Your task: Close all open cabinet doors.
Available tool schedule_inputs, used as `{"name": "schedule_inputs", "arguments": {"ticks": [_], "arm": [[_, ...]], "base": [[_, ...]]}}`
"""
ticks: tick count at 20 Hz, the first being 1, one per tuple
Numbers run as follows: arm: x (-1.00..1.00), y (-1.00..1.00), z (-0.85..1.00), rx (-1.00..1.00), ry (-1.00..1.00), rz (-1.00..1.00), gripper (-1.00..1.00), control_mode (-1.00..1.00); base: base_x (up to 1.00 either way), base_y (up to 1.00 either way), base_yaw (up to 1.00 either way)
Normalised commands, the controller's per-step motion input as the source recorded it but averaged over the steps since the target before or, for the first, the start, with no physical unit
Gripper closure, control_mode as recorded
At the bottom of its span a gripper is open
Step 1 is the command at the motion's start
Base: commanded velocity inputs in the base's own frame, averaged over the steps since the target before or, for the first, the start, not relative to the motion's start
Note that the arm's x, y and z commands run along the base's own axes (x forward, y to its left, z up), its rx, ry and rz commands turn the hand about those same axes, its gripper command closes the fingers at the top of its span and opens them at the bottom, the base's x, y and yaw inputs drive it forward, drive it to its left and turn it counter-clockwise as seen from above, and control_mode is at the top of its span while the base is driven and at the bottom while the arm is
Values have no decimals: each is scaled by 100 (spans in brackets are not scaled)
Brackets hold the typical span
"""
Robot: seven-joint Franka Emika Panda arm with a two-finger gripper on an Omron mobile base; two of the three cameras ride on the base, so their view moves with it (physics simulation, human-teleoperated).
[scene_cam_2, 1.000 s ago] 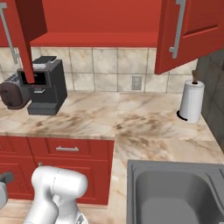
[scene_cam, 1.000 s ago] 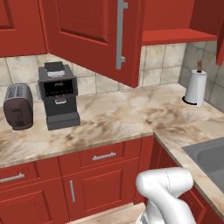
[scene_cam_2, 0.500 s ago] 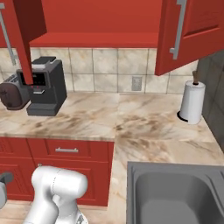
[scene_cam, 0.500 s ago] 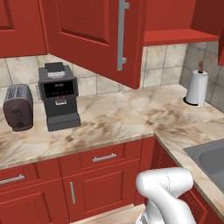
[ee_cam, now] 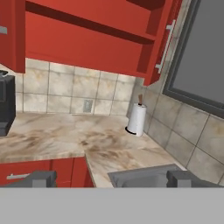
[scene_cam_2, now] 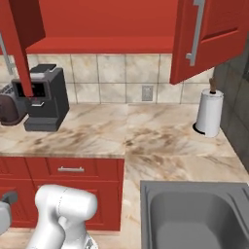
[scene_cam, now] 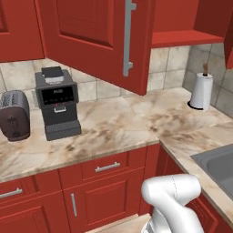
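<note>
A tall red cabinet door with a long grey bar handle hangs swung out over the counter; in the right base view I see it almost edge-on as the left door. A second cabinet door stands open on the right, also visible as the right door in the hand view. Between them the open cabinet's red underside shows. My gripper is open and empty, low in front of the counter and well below the doors. My white arm rises by the base cabinets.
On the marble counter stand a dark coffee machine, a toaster and a paper towel roll. A grey sink sits at the right. Red drawers and base doors run under the counter.
</note>
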Motion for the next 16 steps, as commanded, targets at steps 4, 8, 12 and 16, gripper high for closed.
{"name": "schedule_inputs", "arguments": {"ticks": [4, 8, 12, 16], "arm": [[0, 0, 0, 0, 0, 0, -100, 100], [0, 0, 0, 0, 0, 0, -100, 100], [0, 0, 0, 0, 0, 0, -100, 100], [0, 0, 0, 0, 0, 0, -100, 100]], "base": [[80, -19, -9], [64, -38, 13], [79, -12, 4], [79, -1, -3]]}}
